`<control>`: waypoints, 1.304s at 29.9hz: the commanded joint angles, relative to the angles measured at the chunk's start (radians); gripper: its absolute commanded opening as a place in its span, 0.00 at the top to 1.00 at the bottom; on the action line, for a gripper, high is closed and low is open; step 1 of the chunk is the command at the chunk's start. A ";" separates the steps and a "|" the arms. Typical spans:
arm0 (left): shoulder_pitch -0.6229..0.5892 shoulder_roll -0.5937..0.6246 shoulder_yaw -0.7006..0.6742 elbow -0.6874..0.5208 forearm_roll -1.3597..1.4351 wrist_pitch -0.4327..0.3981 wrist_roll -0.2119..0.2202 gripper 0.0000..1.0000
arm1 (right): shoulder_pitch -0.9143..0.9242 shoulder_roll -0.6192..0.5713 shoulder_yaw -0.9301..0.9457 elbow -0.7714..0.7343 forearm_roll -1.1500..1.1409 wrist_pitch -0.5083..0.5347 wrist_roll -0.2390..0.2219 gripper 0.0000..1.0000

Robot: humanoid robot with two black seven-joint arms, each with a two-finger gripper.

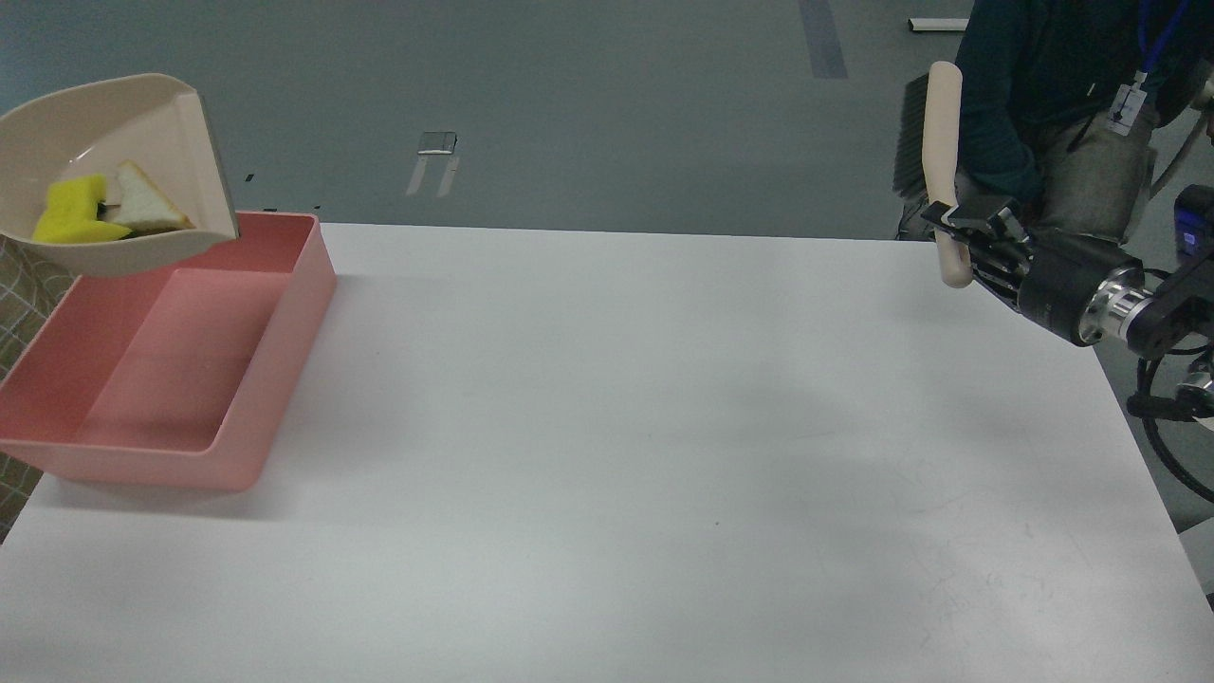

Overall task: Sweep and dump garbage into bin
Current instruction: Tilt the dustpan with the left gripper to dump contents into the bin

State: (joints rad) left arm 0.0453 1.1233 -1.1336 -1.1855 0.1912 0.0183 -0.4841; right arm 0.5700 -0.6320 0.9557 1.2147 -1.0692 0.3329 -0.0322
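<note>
A beige dustpan hangs in the air at the far left, over the far left corner of the salmon-pink bin. In it lie the garbage: a yellow sponge scrap with a dark layer and a pale wedge-shaped piece. The pan's handle runs off the left edge, and my left gripper is out of view. The bin stands on the table's left side and looks empty. My right gripper is shut on the beige handle of the hand brush, held upright at the table's far right edge, with its black bristles pointing left.
The white table spreads between bin and brush. A seated person is right behind the brush and my right arm. Black cables hang off the table's right edge. A checked cloth lies left of the bin.
</note>
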 commanded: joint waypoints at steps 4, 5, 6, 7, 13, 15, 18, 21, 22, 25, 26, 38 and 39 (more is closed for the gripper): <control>0.008 -0.002 0.002 0.001 0.002 0.002 -0.005 1.00 | -0.001 0.000 0.001 -0.001 0.000 -0.002 0.003 1.00; 0.010 -0.002 0.002 0.001 0.002 0.002 -0.005 1.00 | -0.001 0.000 0.000 0.000 0.000 -0.003 0.003 1.00; 0.010 -0.003 0.002 0.001 0.002 0.002 -0.005 1.00 | -0.001 0.000 0.000 0.000 0.000 -0.003 0.006 1.00; 0.010 -0.004 0.002 0.001 0.002 0.002 -0.005 1.00 | -0.002 0.000 0.001 0.000 0.000 -0.005 0.006 1.00; 0.010 -0.004 0.002 0.006 0.016 -0.003 -0.005 1.00 | 0.005 0.000 0.001 -0.004 0.000 -0.005 0.006 1.00; 0.013 -0.004 0.000 0.009 0.017 -0.004 -0.005 1.00 | 0.004 0.003 0.001 -0.006 -0.002 -0.008 0.006 1.00; 0.013 -0.004 0.000 0.009 0.017 -0.004 -0.005 1.00 | 0.004 0.003 0.001 -0.006 -0.002 -0.008 0.006 1.00; 0.013 -0.004 0.000 0.009 0.019 -0.003 -0.005 1.00 | 0.007 0.002 0.001 -0.007 0.000 -0.008 0.006 1.00; 0.013 -0.004 0.000 0.009 0.020 -0.001 -0.005 1.00 | 0.007 0.003 0.001 -0.007 0.000 -0.008 0.006 1.00; 0.013 -0.002 0.002 0.010 0.030 0.006 -0.005 1.00 | 0.008 0.003 0.001 -0.004 0.000 -0.008 0.006 1.00; 0.013 0.001 0.002 0.010 0.042 0.008 -0.005 1.00 | 0.007 0.003 0.001 -0.004 0.000 -0.008 0.006 1.00; 0.013 0.010 0.000 0.020 0.246 0.088 -0.005 1.00 | 0.008 0.018 0.001 -0.004 0.000 -0.008 0.008 1.00; 0.013 0.010 0.000 0.021 0.254 0.088 -0.005 1.00 | 0.008 0.018 0.001 -0.004 0.000 -0.008 0.008 1.00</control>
State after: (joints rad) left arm 0.0583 1.1336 -1.1334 -1.1703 0.4024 0.0936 -0.4888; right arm 0.5773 -0.6143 0.9572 1.2093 -1.0694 0.3251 -0.0244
